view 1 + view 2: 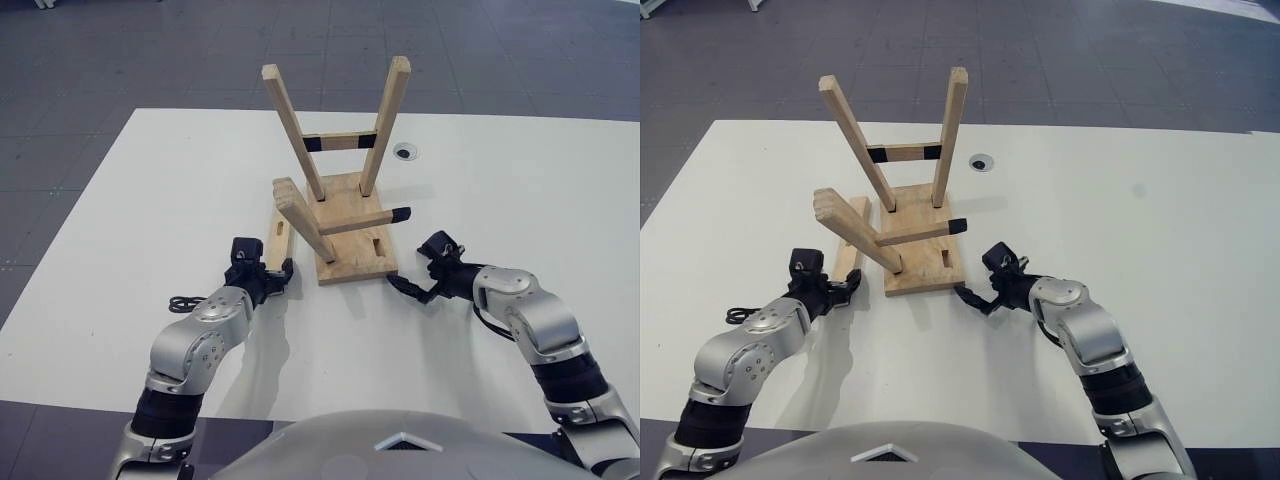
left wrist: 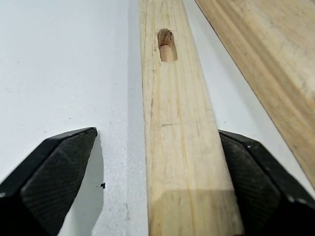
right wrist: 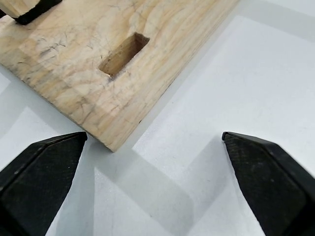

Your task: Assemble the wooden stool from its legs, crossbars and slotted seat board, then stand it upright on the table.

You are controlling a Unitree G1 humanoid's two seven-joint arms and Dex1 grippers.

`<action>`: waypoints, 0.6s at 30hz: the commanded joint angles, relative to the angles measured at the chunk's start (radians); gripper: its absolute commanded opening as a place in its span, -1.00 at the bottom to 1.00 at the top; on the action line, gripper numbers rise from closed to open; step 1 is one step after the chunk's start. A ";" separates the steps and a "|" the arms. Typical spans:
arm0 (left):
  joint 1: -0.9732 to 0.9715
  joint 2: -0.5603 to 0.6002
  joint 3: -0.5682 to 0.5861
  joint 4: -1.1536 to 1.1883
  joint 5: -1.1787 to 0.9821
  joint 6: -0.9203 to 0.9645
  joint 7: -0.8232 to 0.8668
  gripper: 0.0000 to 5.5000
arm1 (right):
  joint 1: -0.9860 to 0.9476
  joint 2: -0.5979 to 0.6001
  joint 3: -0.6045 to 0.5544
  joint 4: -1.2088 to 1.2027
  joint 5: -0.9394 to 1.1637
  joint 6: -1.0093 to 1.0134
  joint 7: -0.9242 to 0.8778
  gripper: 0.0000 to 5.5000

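The slotted seat board lies flat on the white table with three legs standing in it. Two far legs are joined by a crossbar. A third leg leans at the near left, and a black-tipped crossbar sticks out from it to the right. A loose leg with a slot hole lies on the table left of the board. My left gripper is open, its fingers either side of that leg's near end. My right gripper is open at the board's near right corner, beside an unfilled slot.
A round cable port sits in the table behind the stool on the right. A small black cable loop lies by my left forearm. Bare table stretches to both sides and toward me, and grey floor lies beyond the far edge.
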State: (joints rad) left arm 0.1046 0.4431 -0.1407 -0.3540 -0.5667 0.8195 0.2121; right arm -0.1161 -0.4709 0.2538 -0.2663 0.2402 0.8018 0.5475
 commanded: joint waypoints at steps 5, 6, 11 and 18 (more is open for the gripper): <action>0.093 0.022 -0.050 0.070 0.128 0.078 -0.103 0.16 | -0.073 -0.002 -0.206 -0.193 0.141 0.181 -0.018 0.85; 0.100 0.013 -0.038 0.076 0.139 0.073 -0.103 0.10 | -0.095 -0.002 -0.253 -0.191 0.157 0.193 -0.030 0.85; 0.150 -0.053 0.025 0.147 0.176 0.016 -0.103 -0.17 | -0.319 0.035 -0.518 0.002 0.139 0.129 -0.225 0.85; 0.142 -0.106 0.190 0.157 0.152 -0.147 -0.165 -0.25 | -0.541 0.133 -0.664 0.156 0.270 0.117 -0.316 0.85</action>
State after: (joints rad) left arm 0.1836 0.3537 -0.0212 -0.2798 -0.3949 0.6406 0.0567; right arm -0.5857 -0.3732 -0.3628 -0.1466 0.4325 0.8911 0.2248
